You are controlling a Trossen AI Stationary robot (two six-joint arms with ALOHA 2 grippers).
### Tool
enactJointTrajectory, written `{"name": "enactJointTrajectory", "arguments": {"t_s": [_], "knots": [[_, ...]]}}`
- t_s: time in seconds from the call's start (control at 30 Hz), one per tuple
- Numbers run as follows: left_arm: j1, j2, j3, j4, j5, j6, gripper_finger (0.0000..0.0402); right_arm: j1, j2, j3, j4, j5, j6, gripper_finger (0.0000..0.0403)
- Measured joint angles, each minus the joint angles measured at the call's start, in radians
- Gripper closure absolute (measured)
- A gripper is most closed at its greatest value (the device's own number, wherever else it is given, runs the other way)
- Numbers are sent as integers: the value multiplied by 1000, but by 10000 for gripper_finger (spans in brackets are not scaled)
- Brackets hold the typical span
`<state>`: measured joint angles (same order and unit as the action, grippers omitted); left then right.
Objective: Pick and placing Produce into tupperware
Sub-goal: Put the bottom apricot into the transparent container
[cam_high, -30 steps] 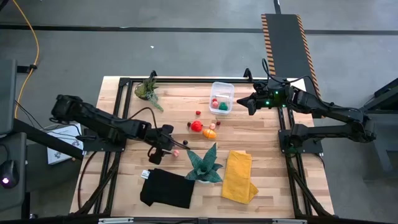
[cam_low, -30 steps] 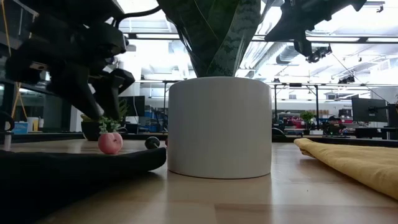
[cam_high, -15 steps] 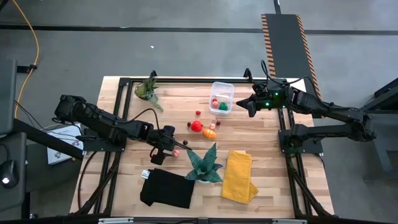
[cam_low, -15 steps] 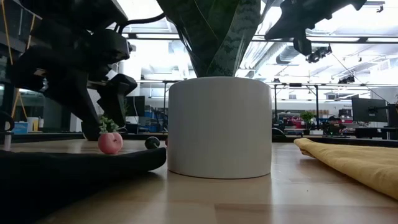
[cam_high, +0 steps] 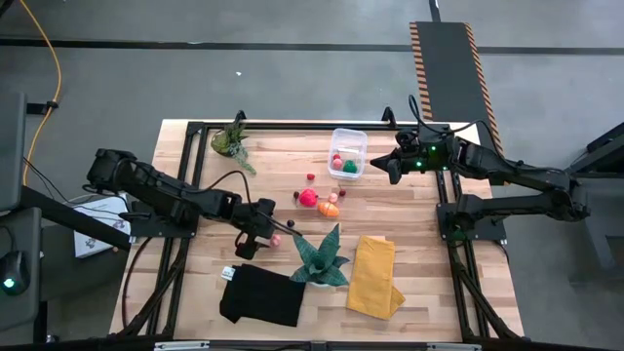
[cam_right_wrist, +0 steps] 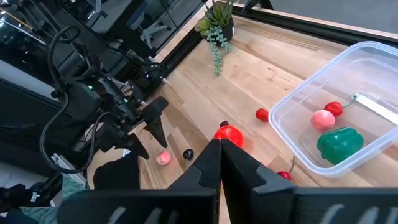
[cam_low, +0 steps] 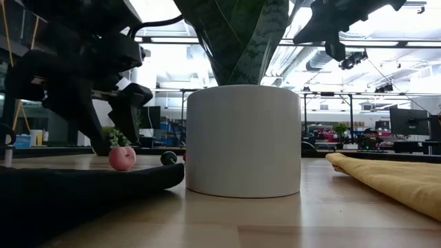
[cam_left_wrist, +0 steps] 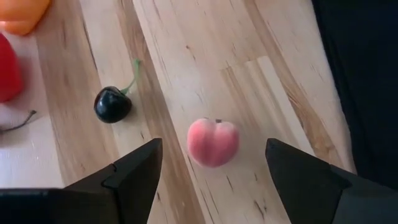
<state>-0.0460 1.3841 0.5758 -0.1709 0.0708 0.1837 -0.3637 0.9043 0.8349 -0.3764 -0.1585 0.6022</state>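
Pink peach (cam_left_wrist: 213, 142) between open left gripper (cam_left_wrist: 208, 171) fingers, untouched.

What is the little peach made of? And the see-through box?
The peach looks like matte, smooth toy plastic or foam; no shine, so hard to say which. The box looks like clear glossy plastic: you see the green and red pieces through its walls.
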Motion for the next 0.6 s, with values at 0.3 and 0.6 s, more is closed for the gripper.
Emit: {"name": "enactJointTrajectory", "arguments": {"t_s": [0.3,0.6], "knots": [[0,39,0,47,0,3,126,0,0,0,0,0,3,402],[0,86,0,69,15,3,126,0,0,0,0,0,3,402]]}}
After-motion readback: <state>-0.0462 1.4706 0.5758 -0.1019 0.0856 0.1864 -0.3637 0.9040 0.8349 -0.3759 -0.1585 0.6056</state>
